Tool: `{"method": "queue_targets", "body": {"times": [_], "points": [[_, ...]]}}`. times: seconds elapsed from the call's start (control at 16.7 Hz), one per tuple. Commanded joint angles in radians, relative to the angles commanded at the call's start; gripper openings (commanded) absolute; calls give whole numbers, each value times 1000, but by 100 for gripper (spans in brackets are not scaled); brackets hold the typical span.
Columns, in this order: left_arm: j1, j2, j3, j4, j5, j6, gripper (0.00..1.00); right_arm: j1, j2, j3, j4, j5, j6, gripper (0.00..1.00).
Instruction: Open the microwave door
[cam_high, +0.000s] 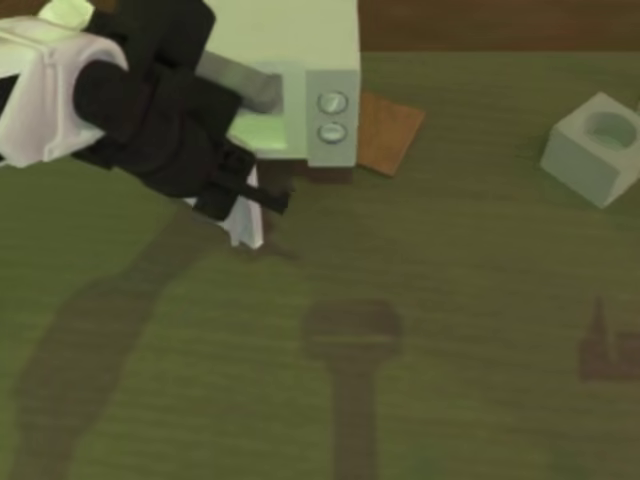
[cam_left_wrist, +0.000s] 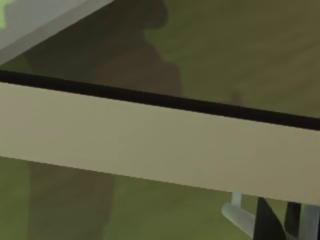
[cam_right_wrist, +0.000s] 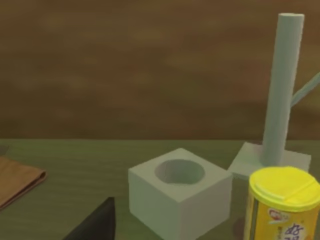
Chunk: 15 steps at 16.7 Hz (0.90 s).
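Top view shows the left gripper (cam_high: 250, 195) at the free edge of the microwave door (cam_high: 246, 222), which is swung out from the microwave (cam_high: 300, 70) behind it. I cannot tell its fingers' state. Right arm is unseen.

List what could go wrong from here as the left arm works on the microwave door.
1. The left hand sits at the door's free edge; the microwave door is swung out, and a slip would let it go.
2. The left arm covers the left part of the microwave from above, so the grip cannot be checked.
3. The brown board lies against the microwave's knob side; if the pull drags the oven, it may shift.
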Motion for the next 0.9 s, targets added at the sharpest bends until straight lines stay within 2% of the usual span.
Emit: {"method": "queue_targets", "body": {"times": [0.3,0.9], "points": [[34,-37,-35,-1,47,85,0,0,0,0,0,0,0,100],[34,-37,-35,-1,47,85,0,0,0,0,0,0,0,100]]}}
